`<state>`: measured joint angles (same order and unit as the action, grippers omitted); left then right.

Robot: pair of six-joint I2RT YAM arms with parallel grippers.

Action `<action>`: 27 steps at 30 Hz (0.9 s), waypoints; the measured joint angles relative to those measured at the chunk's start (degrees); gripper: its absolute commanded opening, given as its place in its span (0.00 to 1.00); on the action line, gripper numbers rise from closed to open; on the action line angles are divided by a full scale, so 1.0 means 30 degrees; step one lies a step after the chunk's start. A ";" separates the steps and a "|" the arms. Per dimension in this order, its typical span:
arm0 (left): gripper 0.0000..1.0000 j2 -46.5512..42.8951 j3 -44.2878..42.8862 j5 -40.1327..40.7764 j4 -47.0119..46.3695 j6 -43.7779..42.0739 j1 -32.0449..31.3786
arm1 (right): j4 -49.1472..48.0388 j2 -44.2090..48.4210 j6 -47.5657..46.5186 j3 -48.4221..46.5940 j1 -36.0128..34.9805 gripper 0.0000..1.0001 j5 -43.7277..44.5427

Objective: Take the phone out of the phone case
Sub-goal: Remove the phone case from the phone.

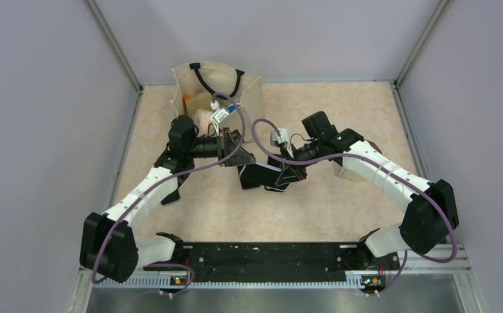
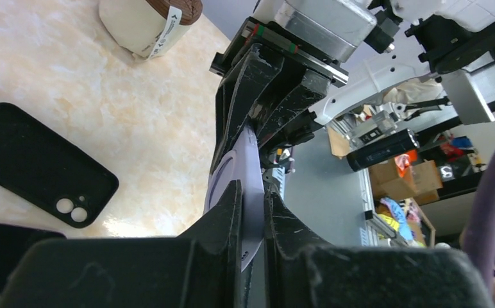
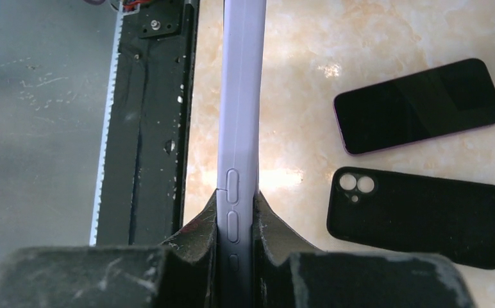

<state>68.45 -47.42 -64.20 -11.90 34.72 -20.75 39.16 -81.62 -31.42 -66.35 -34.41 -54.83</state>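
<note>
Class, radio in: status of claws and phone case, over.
Left claw and right claw both shut on the lavender phone case, held edge-on between them. Phone inside: can't tell. Black case, bare phone lie clear.

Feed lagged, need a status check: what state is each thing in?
lavender case: held edge-on between both grippers.
left gripper: shut on lavender case.
right gripper: shut on lavender case.
black case: empty, lying flat.
phone: bare, screen up, dark.

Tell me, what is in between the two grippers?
A lilac phone case spans the gap, pinched by the left gripper at one end and the right gripper at the other. The left wrist view shows it best.
</note>
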 measured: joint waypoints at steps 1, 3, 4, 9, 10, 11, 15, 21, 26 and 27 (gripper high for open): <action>0.00 0.0255 0.0189 -0.0102 -0.0634 0.0583 0.0029 | 0.0109 0.0022 0.0000 0.0000 -0.0007 0.00 0.0226; 0.00 0.0845 0.0474 -0.0372 -0.1880 0.1734 0.0073 | 0.0379 0.0131 0.0000 0.0000 0.0000 0.00 0.0678; 0.00 0.1100 0.0576 -0.0466 -0.2368 0.2222 0.0080 | 0.0466 0.0182 0.0000 0.0007 0.0000 0.00 0.0903; 0.00 0.2463 0.1435 -0.0896 -0.5741 0.5151 0.0080 | 0.0831 0.0641 -0.0058 0.0262 -0.0015 0.00 0.2069; 0.00 0.2608 0.1566 -0.0896 -0.6127 0.5552 0.0058 | 0.0831 0.0721 -0.0109 0.0335 -0.0029 0.00 0.2244; 0.00 0.2718 0.1705 -0.0874 -0.6492 0.5967 0.0029 | 0.0838 0.0845 -0.0182 0.0408 -0.0073 0.00 0.2463; 0.00 0.2900 0.2047 -0.0670 -0.7410 0.6980 -0.0044 | 0.0903 0.1224 -0.0554 0.0619 -0.0240 0.00 0.2871; 0.00 0.2994 0.2135 -0.0350 -0.7847 0.7461 -0.0342 | 0.1341 0.1705 -0.0816 0.0627 -0.0372 0.00 0.3344; 0.00 0.3373 0.2135 -0.0226 -0.7978 0.7453 -0.0525 | 0.1683 0.1814 -0.0889 0.0627 -0.0372 0.00 0.3752; 0.00 0.3446 0.2135 -0.0197 -0.7912 0.7424 -0.0561 | 0.1756 0.1821 -0.0896 0.0627 -0.0379 0.00 0.3840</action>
<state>78.78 -41.01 -64.79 -35.64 56.99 -22.44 44.42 -76.16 -34.11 -64.47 -35.55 -43.31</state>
